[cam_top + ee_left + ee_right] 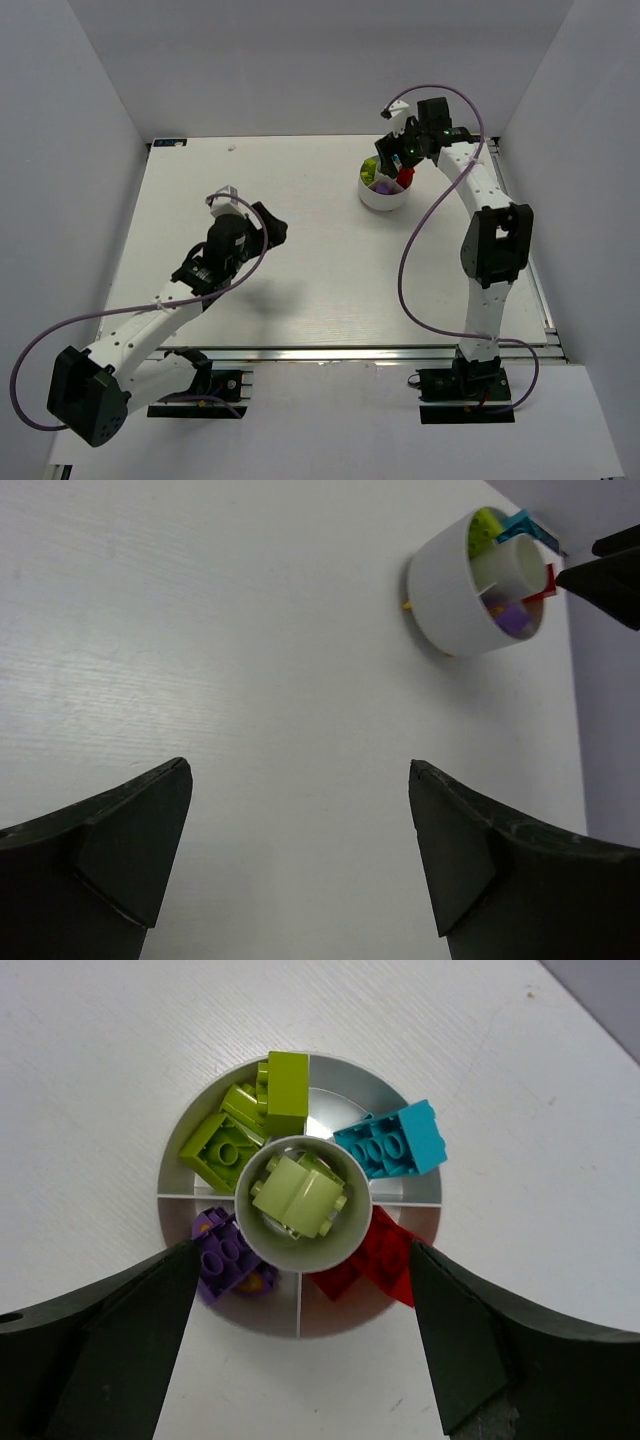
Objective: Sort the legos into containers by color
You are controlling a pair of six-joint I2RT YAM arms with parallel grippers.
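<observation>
The right gripper [300, 1360] is wide open and empty, directly above the dish [262, 1312]. Inside the dish, green legos [240, 1130] lie in one wedge and the centre well. The cyan lego [392, 1142], red lego [375, 1257] and purple lego [225, 1252] lie in separate wedges. The left gripper [298, 775] is wide open and empty over the table [200, 630], well apart from the dish.
</observation>
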